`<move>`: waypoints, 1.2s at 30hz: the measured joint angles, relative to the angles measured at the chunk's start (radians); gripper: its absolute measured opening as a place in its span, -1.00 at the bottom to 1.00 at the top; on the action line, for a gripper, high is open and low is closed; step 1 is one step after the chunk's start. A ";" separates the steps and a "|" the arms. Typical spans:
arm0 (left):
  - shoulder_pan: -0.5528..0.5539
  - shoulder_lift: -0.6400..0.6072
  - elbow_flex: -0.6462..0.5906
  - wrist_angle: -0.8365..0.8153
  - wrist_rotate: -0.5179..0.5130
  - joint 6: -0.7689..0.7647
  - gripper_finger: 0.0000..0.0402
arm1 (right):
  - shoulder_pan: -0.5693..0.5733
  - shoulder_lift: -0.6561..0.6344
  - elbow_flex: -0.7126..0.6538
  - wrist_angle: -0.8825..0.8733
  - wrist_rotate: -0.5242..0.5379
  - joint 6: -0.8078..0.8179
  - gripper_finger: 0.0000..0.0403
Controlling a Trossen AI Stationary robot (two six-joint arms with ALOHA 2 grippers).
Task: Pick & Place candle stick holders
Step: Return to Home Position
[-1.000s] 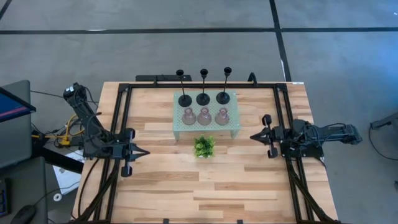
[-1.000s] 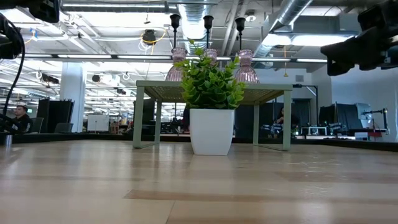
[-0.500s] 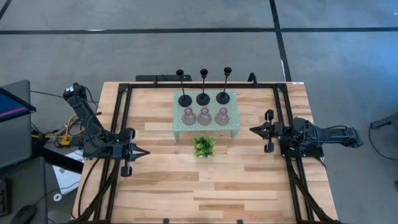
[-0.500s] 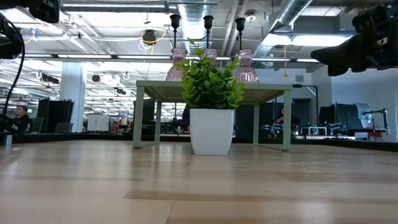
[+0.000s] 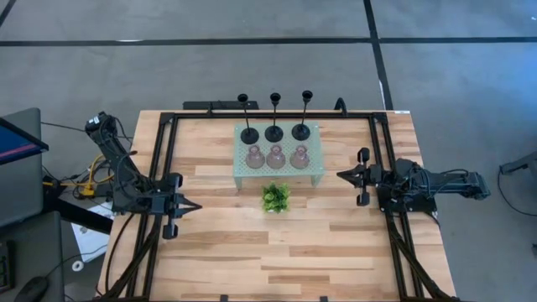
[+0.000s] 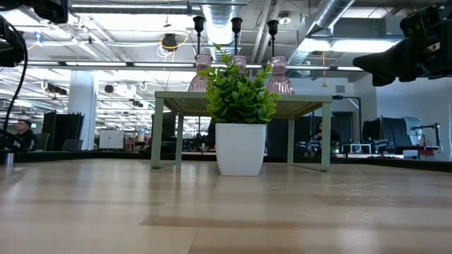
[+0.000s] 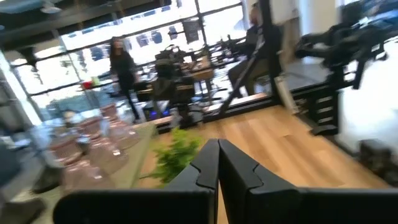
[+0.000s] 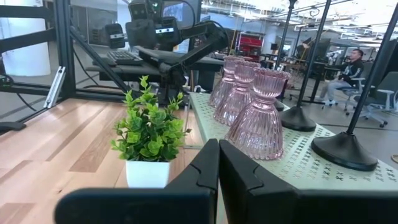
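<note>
Three black holders (image 5: 274,132) with round bases and thin stems stand in a row on the far part of the mint-green perforated stand (image 5: 243,172). Three squat pinkish glass holders (image 5: 276,157) stand in a row on its near part; they also show in the right wrist view (image 8: 258,115). My left gripper (image 5: 197,206) is shut and empty over the table's left side. My right gripper (image 5: 340,176) is shut and empty, raised to the right of the stand, pointing at it.
A small green leafy plant (image 5: 274,198) in a white pot (image 6: 241,149) stands on the table just in front of the stand. A black frame (image 5: 164,159) runs along the table's left, far and right sides. People show in the room beyond.
My right gripper has gone a little toward the table's far edge and toward the stand, staying shut, then kept still. Nothing else has moved.
</note>
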 joint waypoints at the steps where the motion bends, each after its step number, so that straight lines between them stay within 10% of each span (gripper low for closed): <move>1: 0.003 0.000 0.000 0.002 0.022 -0.012 -0.98 | 0.000 0.000 0.000 0.000 0.000 0.000 -1.00; 14: 0.382 -0.001 0.001 0.063 0.282 -0.141 -0.98 | 0.000 0.000 0.000 -0.001 0.000 0.000 -1.00; 36: 1.163 0.049 -0.002 0.009 1.248 -0.395 -0.98 | 0.000 0.000 0.000 -0.006 -0.001 0.000 -1.00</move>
